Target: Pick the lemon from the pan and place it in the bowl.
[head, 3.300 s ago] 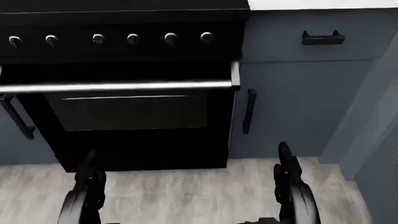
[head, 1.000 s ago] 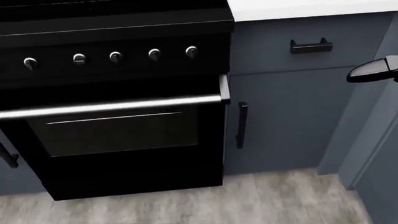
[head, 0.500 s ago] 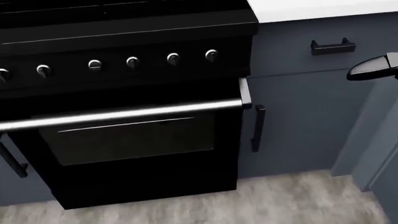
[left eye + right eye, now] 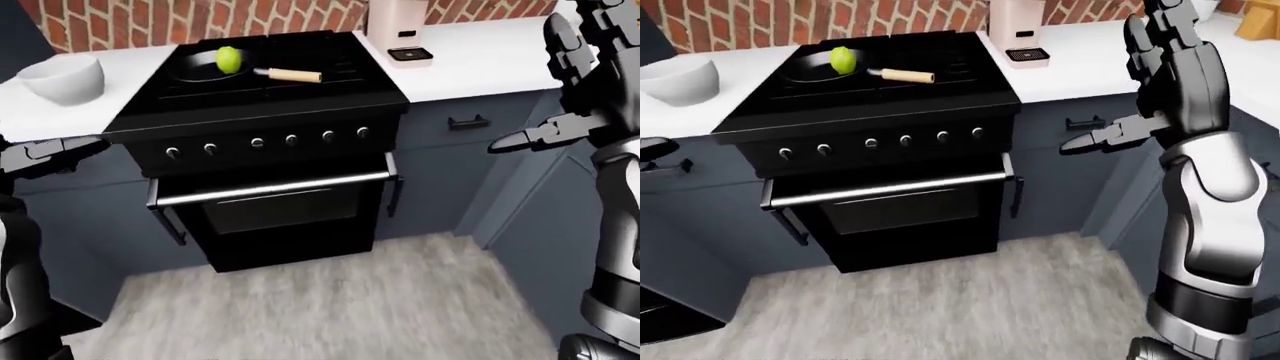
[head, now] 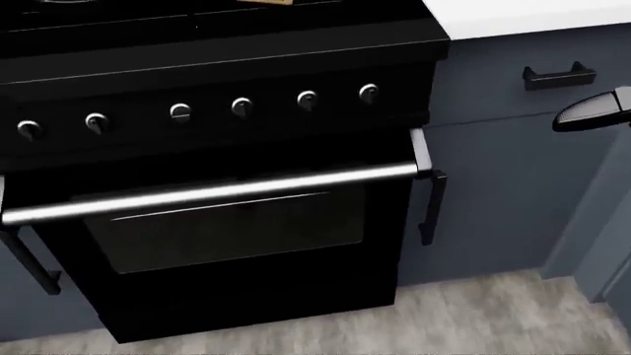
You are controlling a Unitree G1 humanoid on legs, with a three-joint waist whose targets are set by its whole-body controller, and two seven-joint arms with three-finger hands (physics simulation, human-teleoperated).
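A yellow-green lemon [image 4: 229, 58] sits in the black frying pan [image 4: 205, 70] on the stove [image 4: 260, 94]; the white bowl [image 4: 62, 77] stands left on the counter [image 4: 60, 112]. The right hand [image 4: 1160, 71] is raised, fingers spread, holding nothing. Whether the left hand [image 4: 45, 156] is spread or closed cannot be told.

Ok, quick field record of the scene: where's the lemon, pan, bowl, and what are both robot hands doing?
lemon: in the pan, not yet picked
pan: on the stove, wooden handle pointing to the view's right
bowl: white, on the counter left of the stove, looks empty
left robot hand: raised at the left edge, holding nothing
right robot hand: raised right of the stove, open, holding nothing
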